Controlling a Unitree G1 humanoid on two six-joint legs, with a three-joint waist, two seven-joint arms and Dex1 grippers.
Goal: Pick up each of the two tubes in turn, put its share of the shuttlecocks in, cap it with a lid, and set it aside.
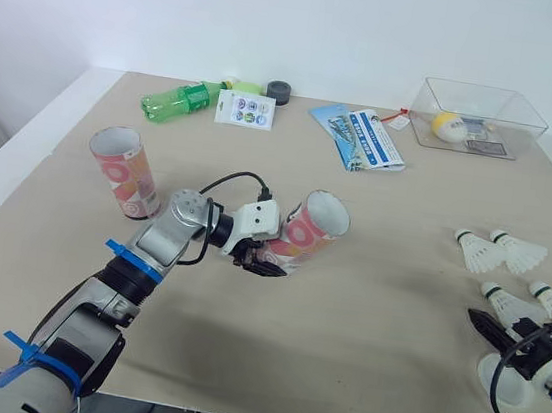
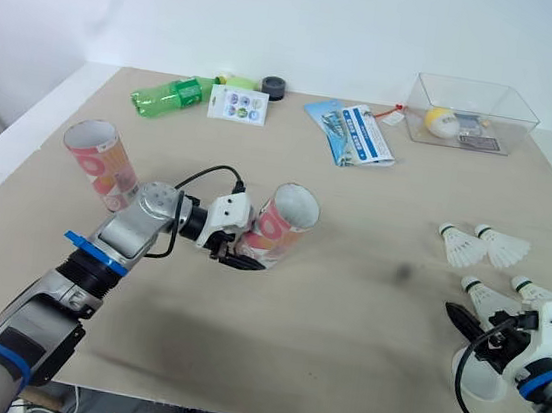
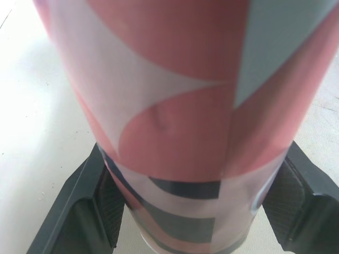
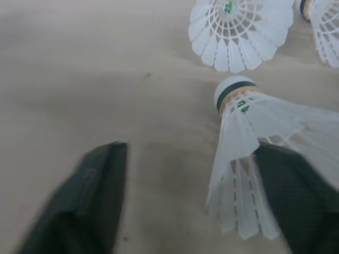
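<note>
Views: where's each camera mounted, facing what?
Left eye view: on head, looking down at table; shows left arm, left end effector, right end effector.
Right eye view: stereo twin, same scene.
Left wrist view: looks along its fingers, shut on tilted tube.
Right wrist view: along open fingers at shuttlecock.
Shared: tube, in eye views and left wrist.

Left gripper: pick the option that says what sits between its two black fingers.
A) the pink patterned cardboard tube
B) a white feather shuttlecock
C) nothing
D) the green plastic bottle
A: the left gripper has its black fingers pressed against either side of the pink patterned cardboard tube, seen close up in the left wrist view.
</note>
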